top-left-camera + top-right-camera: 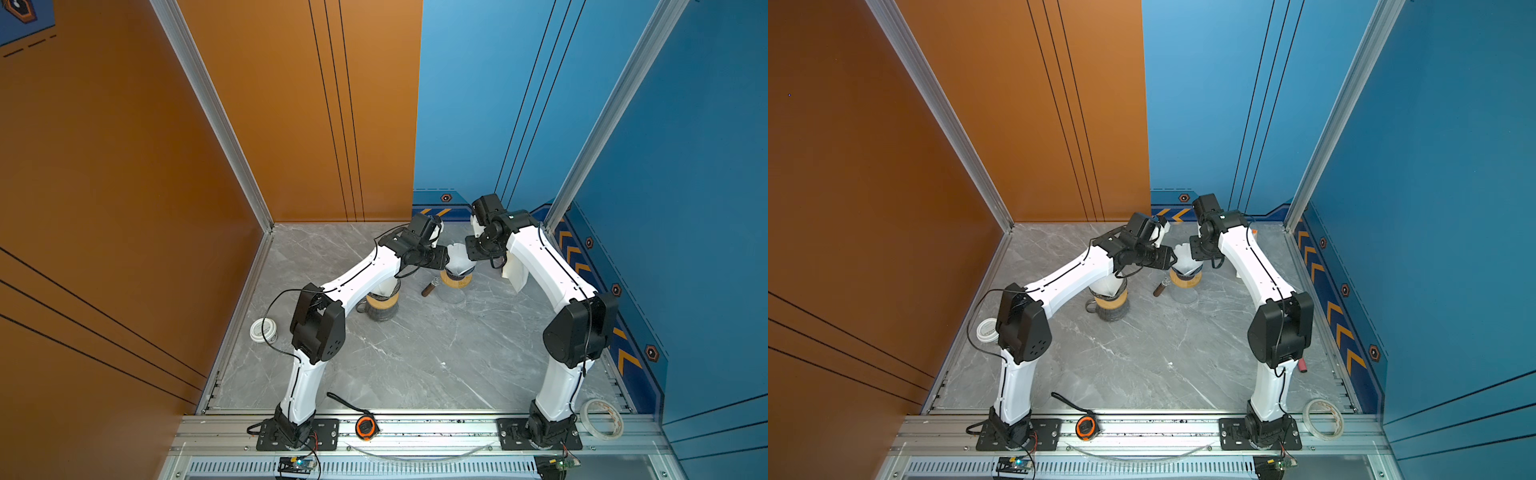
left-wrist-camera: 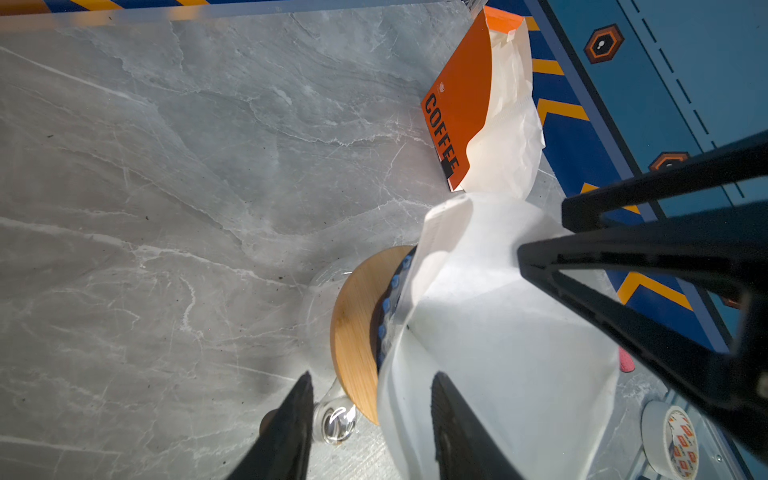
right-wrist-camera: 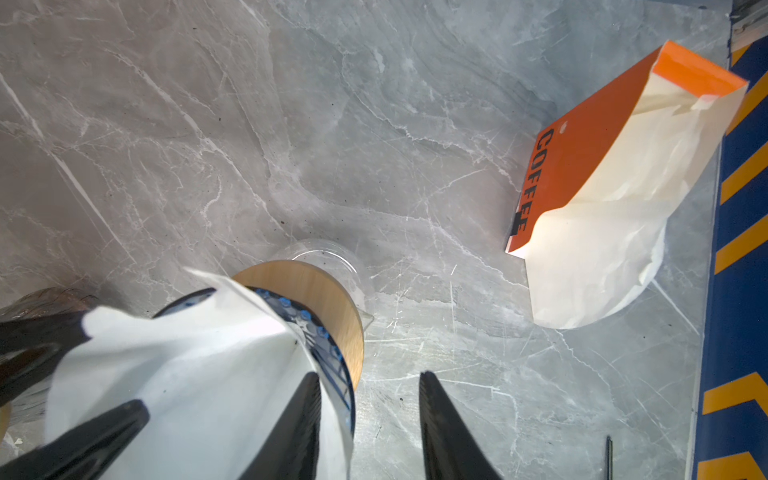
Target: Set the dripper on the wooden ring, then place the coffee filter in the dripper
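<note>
Coffee filter (image 2: pixel 498 332) flanked by two arms at the dripper (image 3: pixel 322 332): the left gripper (image 2: pixel 372 376) straddles the paper wall, one of its fingers (image 2: pixel 457 428) inside the white cone and its partner outside. Its jaws stand apart and pinch nothing. Opposite, the right gripper (image 3: pixel 369 376) has one finger over the paper and the other clear of the rim above bare stone, its jaws also parted with no grip on the sheet. Working the cone from two sides appears meant to spread its mouth and keep it centred in its seat. The filter stands point-down in the blue-tinted dripper, its crumpled lip rising well above the rim, so it looks placed though perhaps not pressed flat to the walls. The dripper's wooden collar (image 1: pixel 456 281) rests on a clear glass carafe (image 3: pixel 324 253), which lifts the work off the grey marble table (image 1: pixel 415 365). Beyond, an orange packet (image 3: pixel 582 166) marked COFFEE lies by the blue wall near the right arm, white filters spilling from it; it is seemingly the supply. In both top views a second dripper (image 1: pixel 382 301) sits under the left forearm.
</note>
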`<state>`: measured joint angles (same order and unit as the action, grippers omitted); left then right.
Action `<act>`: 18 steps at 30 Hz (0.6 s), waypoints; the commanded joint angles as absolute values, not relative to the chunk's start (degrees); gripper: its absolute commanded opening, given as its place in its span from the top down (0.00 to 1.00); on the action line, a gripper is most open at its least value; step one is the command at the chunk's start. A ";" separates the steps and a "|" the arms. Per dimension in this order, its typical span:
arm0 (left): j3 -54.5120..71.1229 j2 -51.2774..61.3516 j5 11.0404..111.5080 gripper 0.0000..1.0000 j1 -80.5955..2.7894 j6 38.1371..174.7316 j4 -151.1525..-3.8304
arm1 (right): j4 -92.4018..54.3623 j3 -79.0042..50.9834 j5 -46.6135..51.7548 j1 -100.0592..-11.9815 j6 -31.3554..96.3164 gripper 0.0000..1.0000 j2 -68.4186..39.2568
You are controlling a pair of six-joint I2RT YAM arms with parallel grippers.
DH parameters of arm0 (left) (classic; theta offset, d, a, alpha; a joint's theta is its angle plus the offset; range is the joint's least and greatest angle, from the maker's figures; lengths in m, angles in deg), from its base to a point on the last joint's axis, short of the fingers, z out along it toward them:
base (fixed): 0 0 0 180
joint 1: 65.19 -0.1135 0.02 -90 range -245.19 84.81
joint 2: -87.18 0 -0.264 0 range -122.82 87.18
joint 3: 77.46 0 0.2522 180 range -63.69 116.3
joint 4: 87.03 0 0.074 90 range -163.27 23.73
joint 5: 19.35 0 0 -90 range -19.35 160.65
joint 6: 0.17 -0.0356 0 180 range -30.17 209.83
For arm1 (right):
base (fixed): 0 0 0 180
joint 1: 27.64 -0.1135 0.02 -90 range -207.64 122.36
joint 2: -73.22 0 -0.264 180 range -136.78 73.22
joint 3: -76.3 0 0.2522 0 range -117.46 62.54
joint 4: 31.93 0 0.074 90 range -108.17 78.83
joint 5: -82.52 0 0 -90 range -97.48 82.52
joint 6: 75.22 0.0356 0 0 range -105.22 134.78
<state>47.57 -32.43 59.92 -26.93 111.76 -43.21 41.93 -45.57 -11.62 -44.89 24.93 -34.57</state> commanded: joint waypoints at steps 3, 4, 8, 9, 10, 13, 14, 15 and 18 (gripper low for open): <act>47.81 -31.67 59.81 0.53 -27.36 111.62 -41.98 | 43.80 -44.86 -9.51 -44.69 25.56 0.61 -33.54; 47.86 -31.86 59.73 0.54 -27.41 111.62 -41.98 | 43.81 -44.86 -9.20 -44.69 25.55 0.61 -33.79; 48.32 -32.48 59.34 0.54 -27.40 111.62 -41.98 | 43.82 -45.01 -8.37 -44.69 25.44 0.61 -34.65; 48.39 -32.61 59.34 0.55 -27.38 111.62 -41.90 | 43.79 -45.03 -8.32 -44.69 25.43 0.61 -34.87; 48.43 -32.78 59.29 0.55 -27.40 111.54 -41.66 | 43.79 -44.97 -8.27 -44.69 25.54 0.61 -35.10; 48.32 -33.07 59.18 0.55 -27.58 111.41 -41.19 | 43.79 -44.78 -8.18 -44.60 25.66 0.61 -35.71; 48.26 -33.05 59.15 0.55 -27.66 111.48 -41.03 | 43.79 -44.62 -8.10 -44.60 25.66 0.61 -35.83; 48.20 -33.05 59.22 0.55 -27.63 111.53 -40.95 | 43.79 -44.53 -8.01 -44.52 25.70 0.61 -35.98; 47.92 -33.05 59.25 0.55 -27.69 111.62 -40.79 | 43.79 -44.38 -7.88 -44.51 25.71 0.61 -36.24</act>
